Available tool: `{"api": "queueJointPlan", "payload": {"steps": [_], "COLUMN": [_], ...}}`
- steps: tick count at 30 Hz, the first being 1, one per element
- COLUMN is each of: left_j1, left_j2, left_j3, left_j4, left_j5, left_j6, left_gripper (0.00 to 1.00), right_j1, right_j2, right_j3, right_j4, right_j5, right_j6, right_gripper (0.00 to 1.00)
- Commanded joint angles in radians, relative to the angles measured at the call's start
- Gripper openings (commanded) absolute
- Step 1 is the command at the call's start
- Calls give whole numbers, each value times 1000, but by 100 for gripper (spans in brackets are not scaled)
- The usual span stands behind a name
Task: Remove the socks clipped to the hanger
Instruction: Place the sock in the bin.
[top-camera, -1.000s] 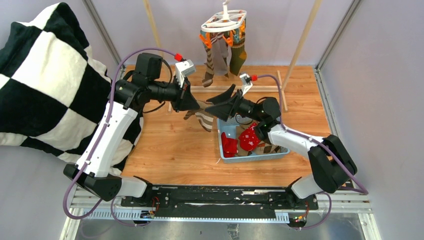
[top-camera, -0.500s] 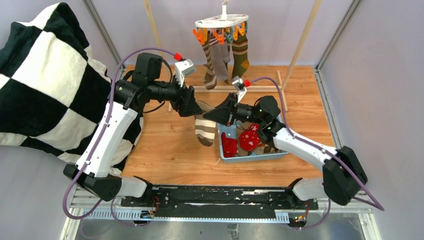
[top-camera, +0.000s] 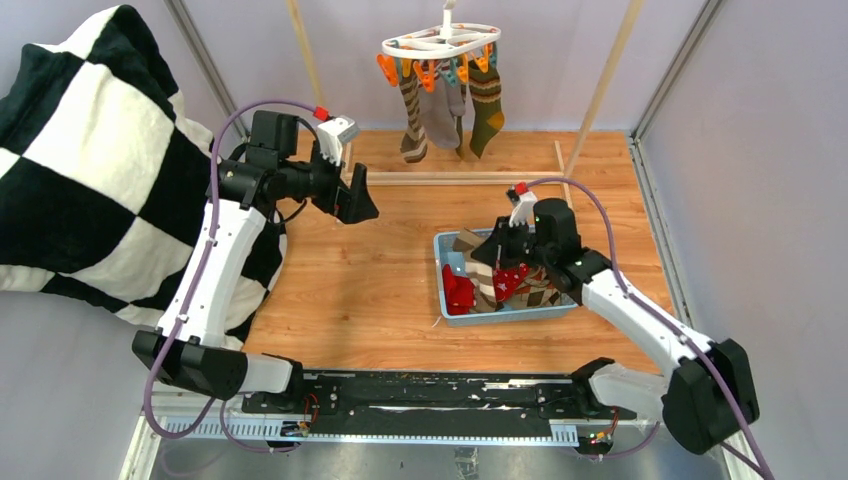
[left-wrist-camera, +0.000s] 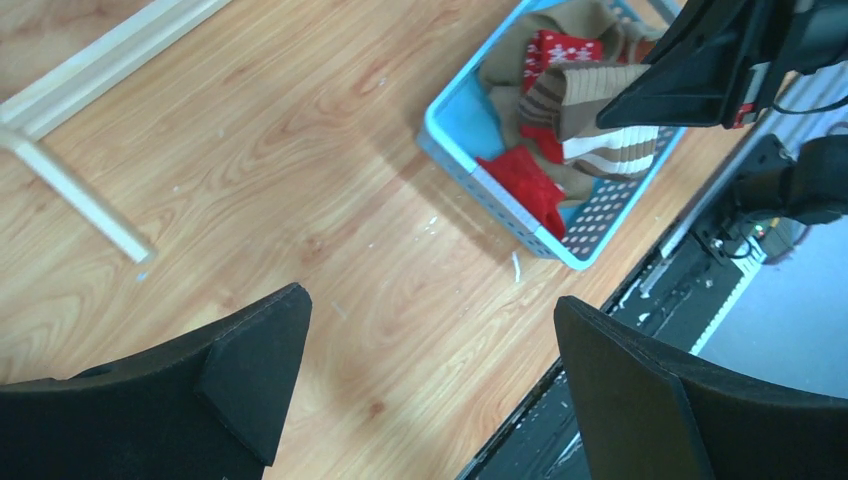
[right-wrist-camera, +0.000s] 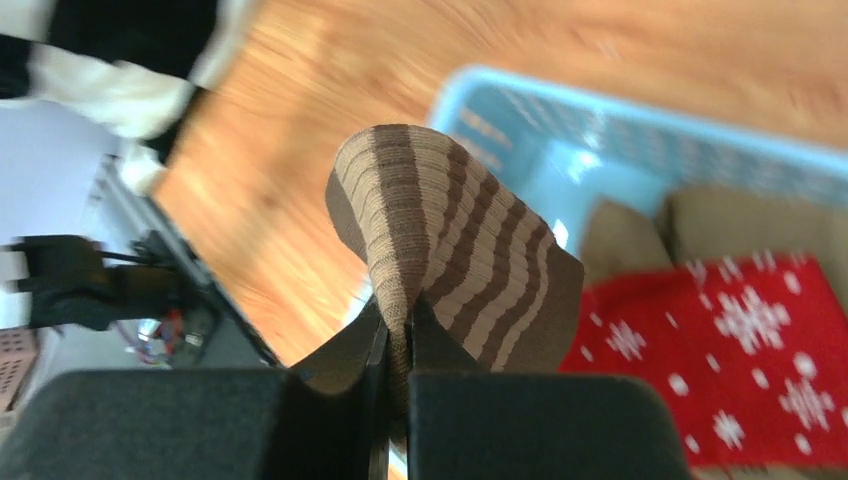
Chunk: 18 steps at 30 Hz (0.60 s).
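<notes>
Two robot arms reach over a wooden counter. High at the back hangs a white oval hanger with orange and teal clothespins. Four socks are clipped to it side by side: a brown striped sock, a grey sock, a thin olive-brown sock and an olive green sock.

The left claw hovers over bare counter left of centre, well apart from the hanger. Its fingers are spread wide, with nothing between them.

The right claw is pinched tight on a fold of a taupe striped sock. It holds this sock directly above a light blue basket standing right of centre on the counter. Inside the basket lie a red snowflake sock and other brown and red fabric, piled too loosely to count.

A large black-and-white checkered blanket is draped along the left side. Pale wooden rack poles rise behind the hanger.
</notes>
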<state>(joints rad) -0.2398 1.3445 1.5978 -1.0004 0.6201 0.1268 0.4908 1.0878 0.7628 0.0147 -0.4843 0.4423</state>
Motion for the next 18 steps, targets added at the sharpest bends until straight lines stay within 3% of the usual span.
{"api": "queueJointPlan", "payload": {"steps": [1,3,5,10,13,18], "left_j1": [41,58,79,102,103,104], "left_j2": [-13,-16,-18,-26,-24,-15], "left_j3": [-33,-50,-67,-97,-97,-81], "left_j4": [-7,-7,-7,-7,-7,-7], "left_j5": [-64,-82,-88,-96,-91,-86], "left_j6": [-4,-4,-6,6,11,13], "left_gripper": [100,100,100,100,100,100], "right_j1": [-44,-43,-43,-37,-37,-39], "right_j2": [105,169,204,93,19,-4], "right_j3": [-55,-18,34,100,137,81], "right_j4": [-155,-218,-296,-373,-410,-315], "right_j5": [102,163,259,463,478,211], "right_j6": [-62,-93,-117,-194,-217,-98], "right_gripper": [6,18,37,65,67,48]}}
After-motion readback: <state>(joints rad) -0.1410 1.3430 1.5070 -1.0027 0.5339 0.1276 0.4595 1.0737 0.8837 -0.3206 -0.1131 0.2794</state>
